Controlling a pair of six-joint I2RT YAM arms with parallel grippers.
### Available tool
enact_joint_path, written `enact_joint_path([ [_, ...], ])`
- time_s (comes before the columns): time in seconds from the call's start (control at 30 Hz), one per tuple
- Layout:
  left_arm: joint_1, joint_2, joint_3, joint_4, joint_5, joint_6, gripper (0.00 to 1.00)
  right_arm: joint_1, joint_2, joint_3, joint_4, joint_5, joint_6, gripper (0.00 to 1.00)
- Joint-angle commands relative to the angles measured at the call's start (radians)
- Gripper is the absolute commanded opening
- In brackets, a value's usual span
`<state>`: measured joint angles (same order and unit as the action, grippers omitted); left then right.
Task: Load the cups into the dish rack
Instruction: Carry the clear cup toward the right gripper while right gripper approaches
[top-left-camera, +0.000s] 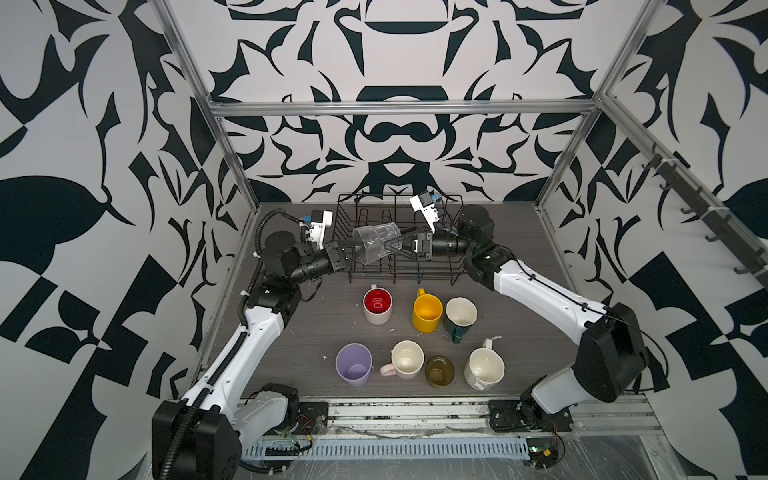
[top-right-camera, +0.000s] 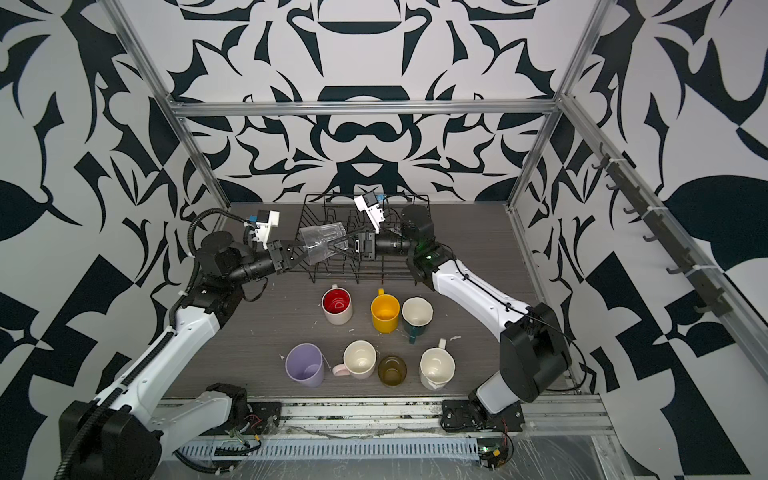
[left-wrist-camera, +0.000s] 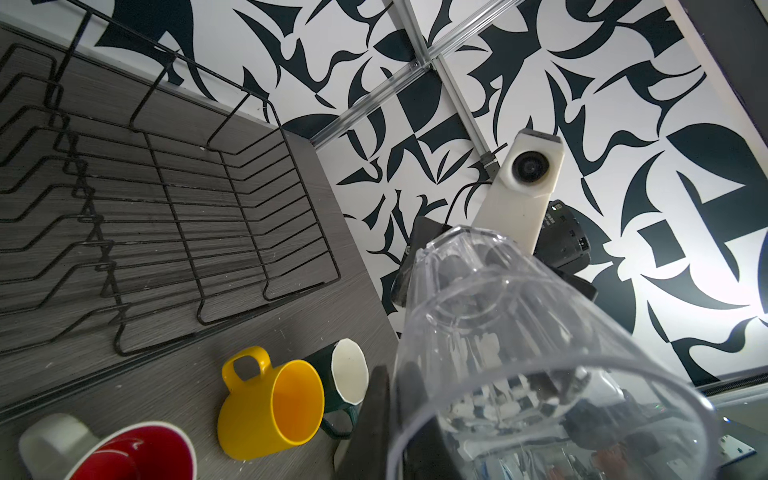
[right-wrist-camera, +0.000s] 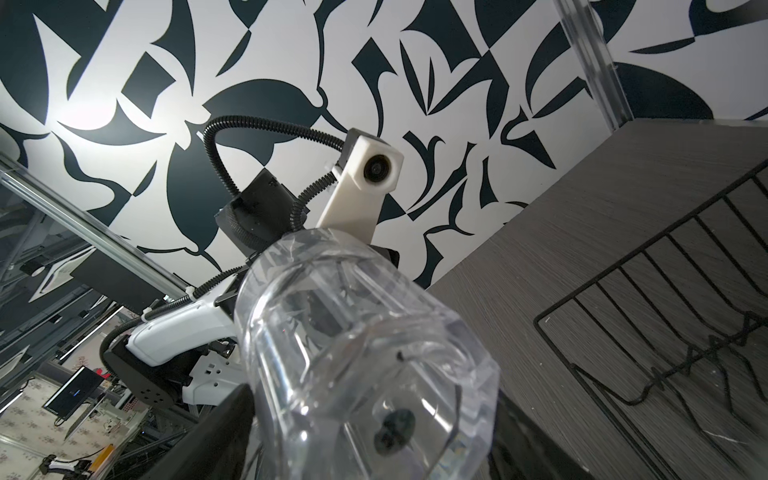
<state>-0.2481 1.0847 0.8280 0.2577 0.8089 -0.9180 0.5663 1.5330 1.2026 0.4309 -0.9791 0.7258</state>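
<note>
- Clear glass (left-wrist-camera: 519, 353): on its side, midair by dish rack (top-left-camera: 395, 274) left end, between both grippers.
- L gripper (top-left-camera: 356, 251): pinched tight on rim.
- R gripper (top-left-camera: 388, 248): jaws wide round base; grip can't tell.
- Tip: R should squeeze firm before L lets go.

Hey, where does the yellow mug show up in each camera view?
Top view: yellow mug in front of the dish rack.
Top view: yellow mug, same place.
Left wrist: beside the dark green mug.
Right wrist: not in it.
Shared landmark: dish rack, seen in all four.
</note>
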Motion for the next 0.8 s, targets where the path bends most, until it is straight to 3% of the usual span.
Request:
enact_joint_path([
  [0.0,-0.017,0.006,-0.001,0.025,0.067,0.000,0.00,0.020,0.001,0.067,0.035,0.011,-0.019,0.83],
  [0.57,-0.026,0.024,0.021,-0.003,0.095,0.013,0.00,0.064,0.030,0.162,-0.232,0.090,-0.188,0.83],
  [0.77,-0.026,0.041,0.062,-0.070,0.124,0.007,0.00,0.066,-0.014,0.168,-0.367,0.137,-0.353,0.83],
])
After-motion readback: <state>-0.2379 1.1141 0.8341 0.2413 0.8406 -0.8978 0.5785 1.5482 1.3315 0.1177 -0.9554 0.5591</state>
